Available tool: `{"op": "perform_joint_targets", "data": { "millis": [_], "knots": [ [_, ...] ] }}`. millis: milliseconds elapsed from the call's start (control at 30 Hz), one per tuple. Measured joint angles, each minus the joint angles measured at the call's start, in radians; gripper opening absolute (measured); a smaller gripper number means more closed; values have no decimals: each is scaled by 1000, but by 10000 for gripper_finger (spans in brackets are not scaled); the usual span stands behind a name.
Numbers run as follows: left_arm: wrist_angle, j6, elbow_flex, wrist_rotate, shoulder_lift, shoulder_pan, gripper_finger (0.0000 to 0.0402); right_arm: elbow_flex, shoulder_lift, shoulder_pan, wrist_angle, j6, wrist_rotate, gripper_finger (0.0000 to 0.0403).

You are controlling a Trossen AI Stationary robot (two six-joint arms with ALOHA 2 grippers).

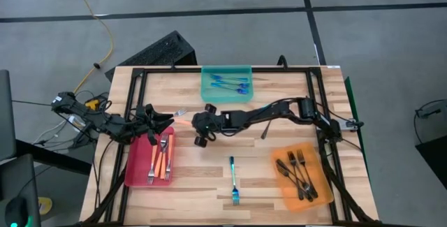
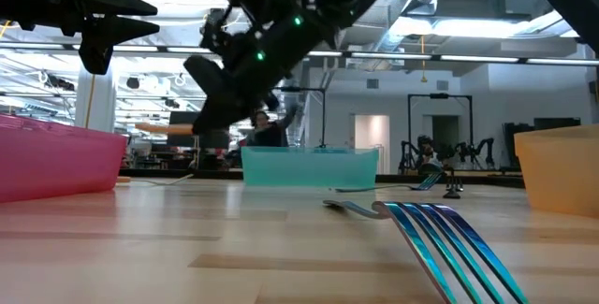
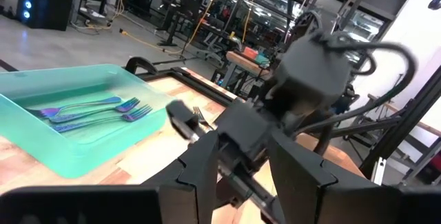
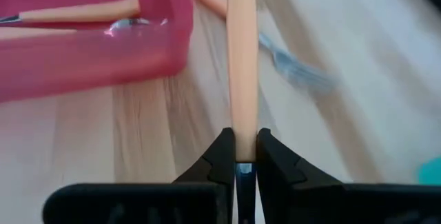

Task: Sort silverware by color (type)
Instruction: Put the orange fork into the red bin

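Clearly, from above, the right hand (image 1: 202, 123) reaches across the worktop (image 1: 209, 185) toward the red tray (image 1: 136, 174), while the left hand (image 1: 162, 121) hovers at that tray's upper corner; whether the left one is open I cannot tell. The two sit close, so a careless move risks a knock between them. A blue fork (image 1: 234, 180) lies alone on the wood, well apart.

Level with the worktop, that blue fork (image 2: 440, 238) lies in front, and the arms hang above.

Past the left wrist, blue forks (image 3: 96, 110) rest in the teal tray (image 3: 62, 151).

Past the right wrist, the right hand (image 4: 238, 162) is clamped on an orange-handled fork (image 4: 242, 65), gripped near its middle. Held so, I judge it could swing, or land outside the red tray (image 4: 131, 52) just beside it.
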Motion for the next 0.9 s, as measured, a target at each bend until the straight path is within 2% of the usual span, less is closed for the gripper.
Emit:
{"op": "perform_joint_targets", "data": {
  "millis": [233,467,700,900],
  "knots": [
    [0,0,0,0,0,0,112,66,-2,15,-19,-158,19,60],
    [0,0,0,0,0,0,112,75,-2,39,-10,-403,15,60],
    [0,0,0,0,0,0,112,75,-2,68,75,-651,13,60],
    [0,0,0,0,0,0,112,75,-2,88,104,-899,-51,60]
  ]
}}
